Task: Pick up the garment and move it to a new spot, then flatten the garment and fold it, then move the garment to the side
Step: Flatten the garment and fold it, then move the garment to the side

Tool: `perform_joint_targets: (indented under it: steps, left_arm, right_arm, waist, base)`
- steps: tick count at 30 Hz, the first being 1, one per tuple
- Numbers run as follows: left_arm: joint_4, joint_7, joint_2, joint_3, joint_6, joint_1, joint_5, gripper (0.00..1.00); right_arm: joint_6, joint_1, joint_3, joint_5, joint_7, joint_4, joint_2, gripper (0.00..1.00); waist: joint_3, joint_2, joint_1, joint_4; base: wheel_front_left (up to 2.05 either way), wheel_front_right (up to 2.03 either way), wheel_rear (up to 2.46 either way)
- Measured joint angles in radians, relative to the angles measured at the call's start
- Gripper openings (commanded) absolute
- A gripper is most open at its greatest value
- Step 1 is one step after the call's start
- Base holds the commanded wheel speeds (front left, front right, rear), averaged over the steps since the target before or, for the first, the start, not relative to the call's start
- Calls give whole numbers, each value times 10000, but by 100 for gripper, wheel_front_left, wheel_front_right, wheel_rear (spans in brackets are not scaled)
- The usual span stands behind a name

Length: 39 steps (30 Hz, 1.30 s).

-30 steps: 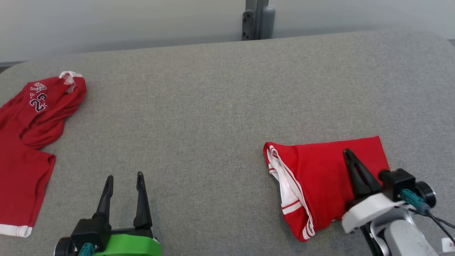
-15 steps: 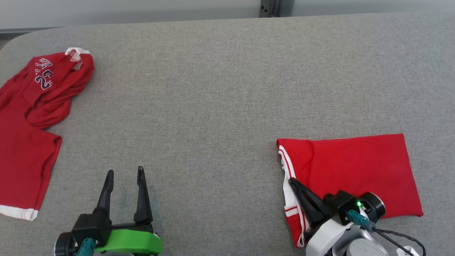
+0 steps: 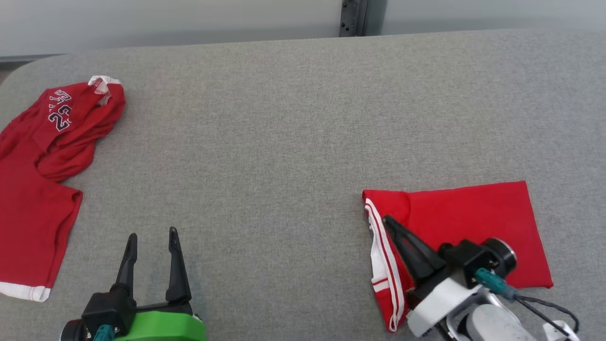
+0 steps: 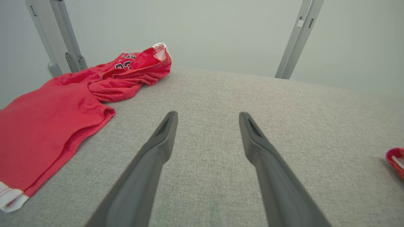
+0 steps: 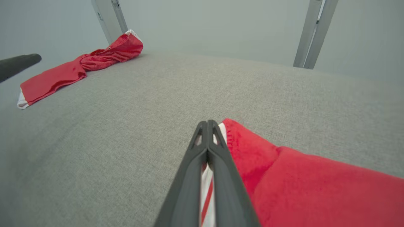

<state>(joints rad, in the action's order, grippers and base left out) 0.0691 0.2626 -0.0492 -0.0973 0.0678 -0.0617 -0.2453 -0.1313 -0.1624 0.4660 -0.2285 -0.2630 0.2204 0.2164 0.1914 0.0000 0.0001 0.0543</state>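
A folded red garment with white-striped trim lies flat on the grey table at the right. My right gripper is shut, fingers pressed together, and hovers over the garment's striped left edge; nothing shows pinched between the tips. My left gripper stands open at the lower left above bare table, holding nothing.
A second red jersey with dark numbers and a white collar lies crumpled at the table's left edge. Metal posts stand behind the far edge. One left finger enters the right wrist view.
The head camera has shifted. My right gripper has moved from the garment's right half to its striped left edge, and the garment lies flatter. The left gripper stays open.
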Motion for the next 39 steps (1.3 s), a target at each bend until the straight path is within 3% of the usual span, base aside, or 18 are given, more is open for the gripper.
perform_joint_targets:
  steps: [1,2,3,4,11,18,26,30,33,39]
  left_arm:
    - [-48,0,0,65,-2,-48,6,100]
    - [-86,-2,2,140,-19,-131,19,100]
    - [-115,-2,4,211,-35,-224,35,100]
    - [-132,-2,0,278,-52,-327,38,100]
    - [-128,-2,2,516,-173,-811,100,100]
    - [-148,-2,2,487,-326,-950,59,100]
    - [25,0,2,527,-337,-1114,27,100]
    - [58,0,2,571,-378,-1117,27,100]
    - [96,-2,0,575,-410,-1111,35,100]
    - [88,0,2,351,-408,-836,98,100]
  right_arm:
    - [0,106,-203,-8,0,-330,105,0]
    - [0,294,-520,-46,0,-671,198,25]
    - [0,477,-786,-48,0,-936,299,66]
    - [0,674,-1110,-29,2,-1189,407,100]
    - [0,1964,-3599,-63,0,-1839,941,100]
    - [0,2679,-5202,-211,0,-1484,744,100]
    - [0,2749,-5018,-288,0,-1241,575,100]
    - [0,2538,-4544,-932,0,-1072,675,100]
    - [0,2127,-3735,-1988,46,-318,1187,100]
    - [4,479,-2290,-3822,2090,1122,2681,100]
  waist:
    - [-65,0,0,-41]
    - [-153,0,0,-91]
    - [-239,0,0,-137]
    - [-330,0,0,-188]
    - [-1057,0,0,-593]
    - [-1603,0,0,-918]
    - [-1831,0,-1,-1174]
    - [-1834,0,0,-1162]
    - [-1759,0,0,-1108]
    - [-1342,0,0,-940]
  base:
    - [0,0,0]
    - [0,0,0]
    - [0,0,0]
    - [0,0,0]
    - [0,0,0]
    - [0,0,0]
    - [0,0,0]
    - [0,0,0]
    - [0,0,0]
    - [0,0,0]
